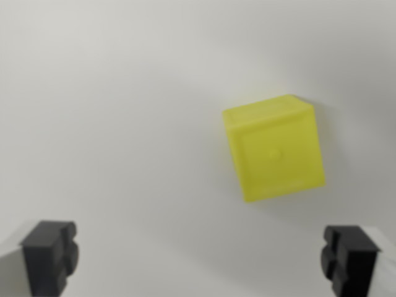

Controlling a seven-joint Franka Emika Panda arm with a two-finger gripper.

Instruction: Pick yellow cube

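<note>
A yellow cube (pixel 274 148) rests on a plain white surface, right of centre in the wrist view and slightly rotated. My gripper (pixel 199 258) hangs over the surface with its two black fingertips (pixel 49 257) at the bottom corners, spread wide apart. Nothing lies between them. The cube sits above the fingertip line in the picture, closer to the right fingertip, and touches neither one.
The white surface (pixel 111 124) fills the whole view around the cube.
</note>
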